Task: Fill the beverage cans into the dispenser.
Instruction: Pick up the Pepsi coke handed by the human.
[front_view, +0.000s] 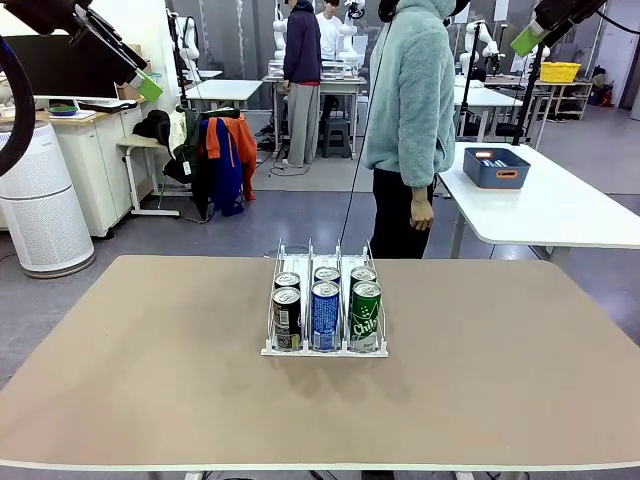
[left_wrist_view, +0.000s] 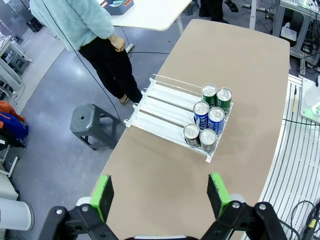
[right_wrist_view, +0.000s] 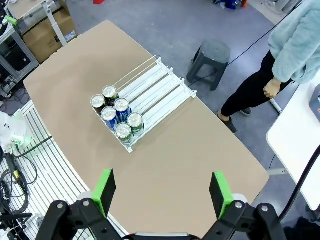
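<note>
We see six slim aluminium cans (front_view: 326, 315) filling near end of white three-lane wire dispenser (front_view: 324, 351). Left gripper (left_wrist_view: 162, 195), right gripper (right_wrist_view: 162, 192): jaws wide apart, empty, high above.

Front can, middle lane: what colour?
Middle-lane front can: blue, white lettering; front view shows it best.

I see bright, even overhead light in all three views, with no harsh glare. The counter (front_view: 150, 380) looks matte, and the cans (front_view: 326, 312) throw only short, soft shadows (their silver tops catch small highlights). Both wrist views bend straight lines near the edges. My front view is sharp, softening slightly far back.
</note>
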